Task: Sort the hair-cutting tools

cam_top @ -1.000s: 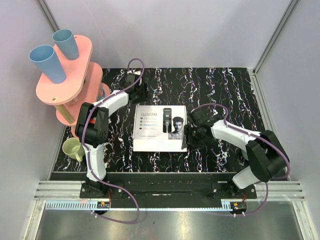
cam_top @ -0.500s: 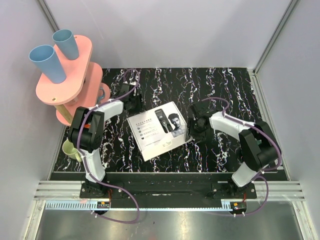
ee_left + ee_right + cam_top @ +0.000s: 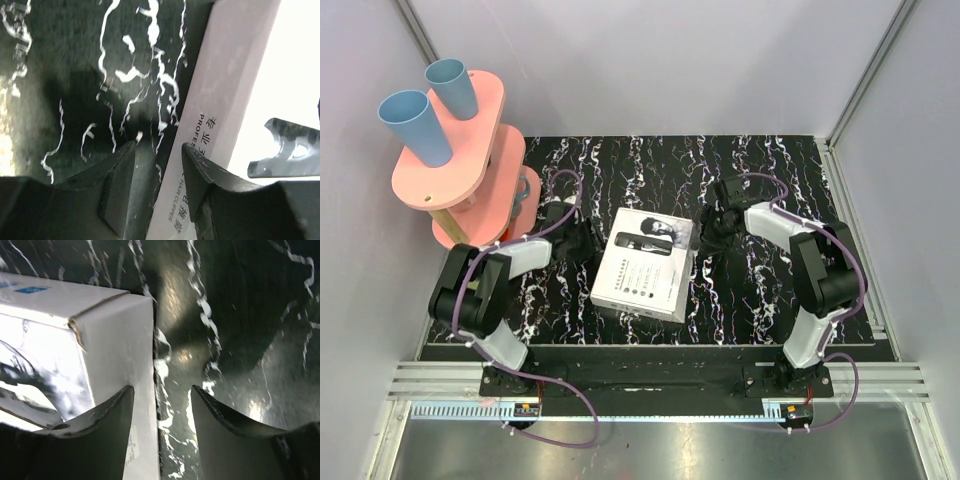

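The hair-cutting tools are out of view; only the closed white cardboard box [image 3: 647,264] printed with a clipper and a man's head lies on the black marbled table. My left gripper [image 3: 582,240] is low at the box's left edge, jaws open, beside that edge [image 3: 220,100]; my left gripper [image 3: 158,152] holds nothing. My right gripper [image 3: 708,240] is low at the box's upper right corner [image 3: 115,335], jaws open with both fingers outside the box's side wall; my right gripper [image 3: 162,395] holds nothing.
A pink two-tier stand [image 3: 460,150] with two blue cups [image 3: 415,125] stands at the back left. A pale green mug [image 3: 470,285] sits under it by the left arm. Grey walls close in the table on three sides.
The box has turned counter-clockwise, from lying wide to lying nearly lengthwise front to back, between both grippers. My left gripper moved toward me and my right gripper moved away from me along the box edges.
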Available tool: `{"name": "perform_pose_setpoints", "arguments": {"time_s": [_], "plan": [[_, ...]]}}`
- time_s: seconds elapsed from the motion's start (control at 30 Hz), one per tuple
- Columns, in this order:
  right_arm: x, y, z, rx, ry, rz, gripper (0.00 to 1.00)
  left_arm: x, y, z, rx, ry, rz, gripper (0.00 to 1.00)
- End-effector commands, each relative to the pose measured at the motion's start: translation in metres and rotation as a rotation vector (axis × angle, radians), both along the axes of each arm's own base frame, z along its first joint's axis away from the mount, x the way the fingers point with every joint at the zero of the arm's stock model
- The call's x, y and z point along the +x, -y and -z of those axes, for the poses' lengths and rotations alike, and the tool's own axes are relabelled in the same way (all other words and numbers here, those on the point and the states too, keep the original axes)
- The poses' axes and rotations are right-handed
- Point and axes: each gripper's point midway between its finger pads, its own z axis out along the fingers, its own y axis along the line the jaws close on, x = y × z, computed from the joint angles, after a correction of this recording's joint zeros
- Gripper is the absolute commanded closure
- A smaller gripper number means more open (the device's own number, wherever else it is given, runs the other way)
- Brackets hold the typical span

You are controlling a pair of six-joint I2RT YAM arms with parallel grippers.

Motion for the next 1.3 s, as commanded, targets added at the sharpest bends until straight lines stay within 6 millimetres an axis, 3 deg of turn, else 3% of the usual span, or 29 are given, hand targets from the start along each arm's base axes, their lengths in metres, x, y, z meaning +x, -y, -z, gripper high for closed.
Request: {"name": "perform_pose_setpoints", "arguments": {"time_s": [0.0, 0.13, 0.17, 0.33, 0.4, 0.53, 0.7, 0.87, 1.27], "plan": [[0.042, -0.042, -0.041, 0.175, 0.151, -0.044, 0.4, -0.013, 0.021, -0.026, -0.102, 0.048, 0.046, 0.53], [0.048, -0.023, -0.052, 0.121, 0.206, 0.026, 0.39, -0.022, 0.01, -0.029, -0.054, 0.062, 0.007, 0.55], [0.047, -0.018, -0.055, 0.11, 0.213, 0.042, 0.39, -0.022, 0.008, -0.037, -0.051, 0.093, 0.0, 0.55], [0.044, 0.017, -0.093, 0.067, 0.314, 0.176, 0.38, -0.031, 0.003, -0.047, 0.037, 0.169, -0.031, 0.56], [0.035, 0.027, -0.109, 0.055, 0.348, 0.2, 0.37, -0.041, -0.002, -0.047, 0.069, 0.152, -0.044, 0.57], [0.011, 0.036, -0.121, 0.052, 0.368, 0.204, 0.36, -0.051, -0.024, -0.045, 0.147, 0.153, -0.131, 0.57], [-0.037, 0.038, -0.104, 0.066, 0.282, 0.119, 0.38, -0.064, -0.035, -0.049, 0.147, 0.16, -0.176, 0.59], [-0.075, 0.047, -0.082, 0.057, 0.205, 0.123, 0.41, -0.086, -0.031, -0.036, 0.121, 0.115, -0.158, 0.61], [-0.12, 0.018, -0.051, 0.231, 0.005, 0.036, 0.63, -0.12, 0.001, -0.013, 0.057, 0.031, -0.036, 0.66]]}}
